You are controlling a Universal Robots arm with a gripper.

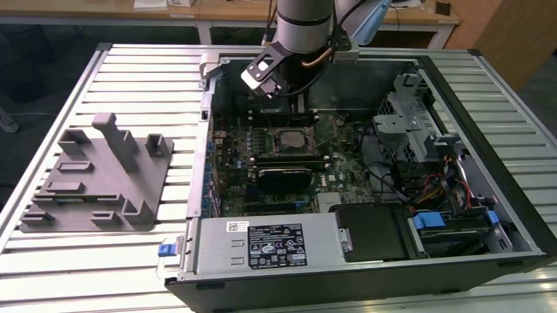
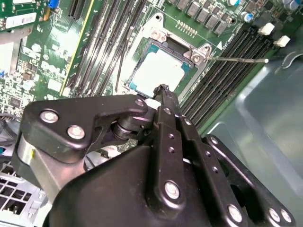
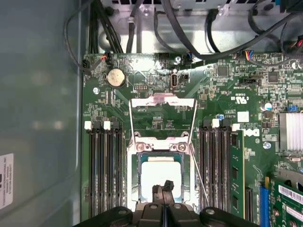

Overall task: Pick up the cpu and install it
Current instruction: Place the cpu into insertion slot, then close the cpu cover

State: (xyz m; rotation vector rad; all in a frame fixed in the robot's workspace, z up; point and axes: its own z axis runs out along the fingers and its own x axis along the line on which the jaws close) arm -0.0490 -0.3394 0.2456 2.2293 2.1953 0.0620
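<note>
The cpu (image 3: 158, 170) is seen lying flat in its socket on the green board (image 3: 227, 94). The metal frame (image 3: 162, 100) is swung open beside it. In the first wrist view the gripper (image 3: 163, 187) is held right over the cpu's edge. Its two fingers are pressed together and nothing is held between them. Whether the tips touch the cpu cannot be told. In the exterior view the arm (image 1: 304, 26) is seen inside the open computer case (image 1: 348, 287).
</note>
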